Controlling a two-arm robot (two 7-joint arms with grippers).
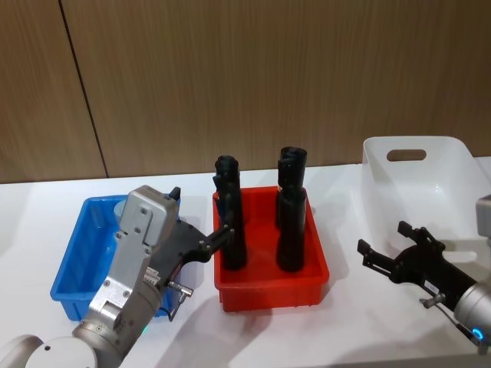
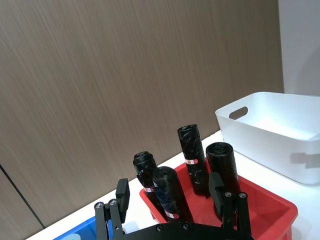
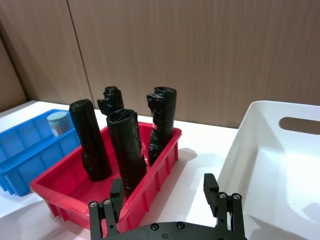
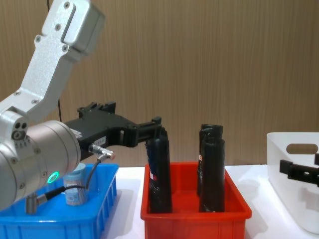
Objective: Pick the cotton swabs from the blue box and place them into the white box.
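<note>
The blue box sits at the table's left. One tub of cotton swabs with a pale lid stands near the middle of its far side, seen low in the chest view as the same tub. My left gripper hovers open and empty over the blue box's right side, with its fingers pointing toward the red bin. The white box stands at the right and looks empty. My right gripper is open and empty, just left of the white box's near corner.
A red bin between the two boxes holds several tall black tubes standing upright, close to my left fingertips. A wood-panelled wall runs behind the table. Bare white tabletop lies in front of the bins.
</note>
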